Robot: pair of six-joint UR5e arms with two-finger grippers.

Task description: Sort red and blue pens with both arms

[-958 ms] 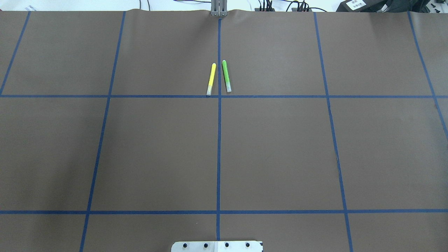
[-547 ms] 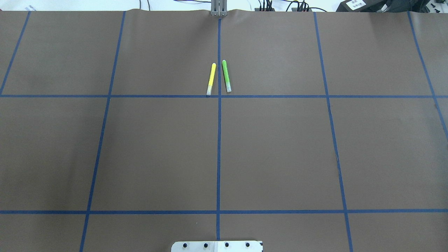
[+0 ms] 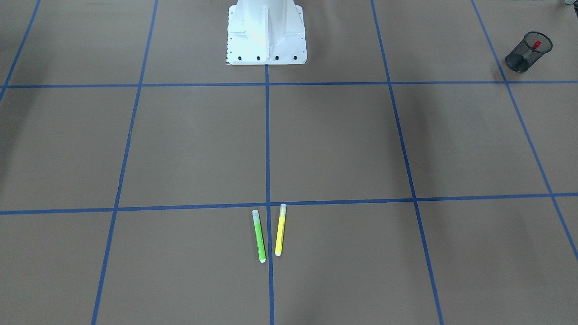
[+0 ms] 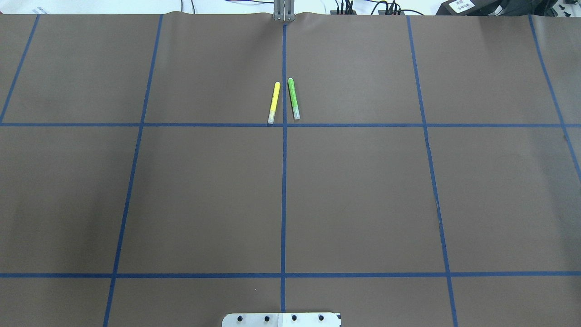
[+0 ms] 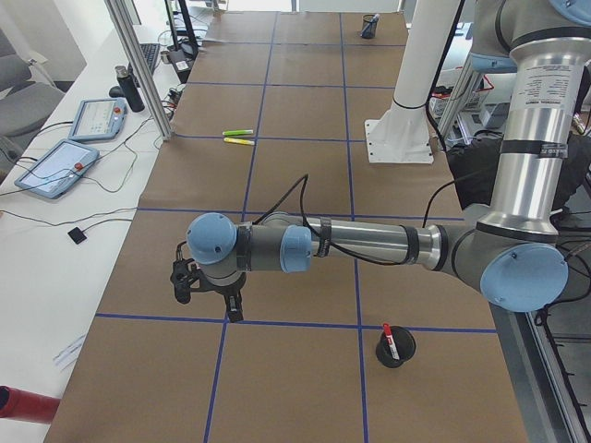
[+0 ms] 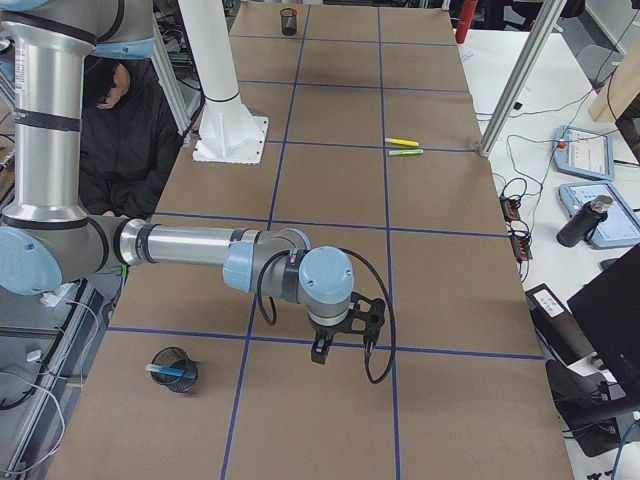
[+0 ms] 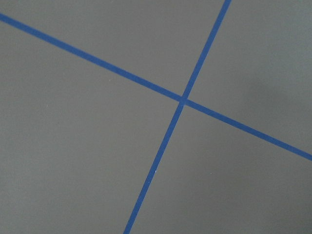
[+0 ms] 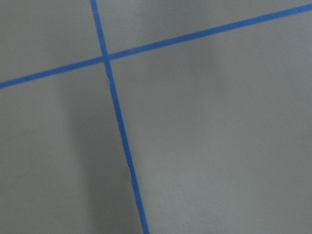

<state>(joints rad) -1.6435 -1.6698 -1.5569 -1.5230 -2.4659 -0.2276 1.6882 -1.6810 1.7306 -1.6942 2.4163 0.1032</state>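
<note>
Across brown table (image 4: 204,190), blue tape grid (image 4: 283,181)

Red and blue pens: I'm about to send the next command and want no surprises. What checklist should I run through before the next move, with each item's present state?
1. Red pen inside the left-side cup: ok.
2. Blue pen inside the right-side cup: ok.
3. Green marker and yellow marker lie flat on the table, apart, one on each side of the centre tape line: ok.
4. Left gripper open or shut: open.
5. Right gripper open or shut: open.
6. Wrist views free of pens: ok, they show only taped table.
</note>
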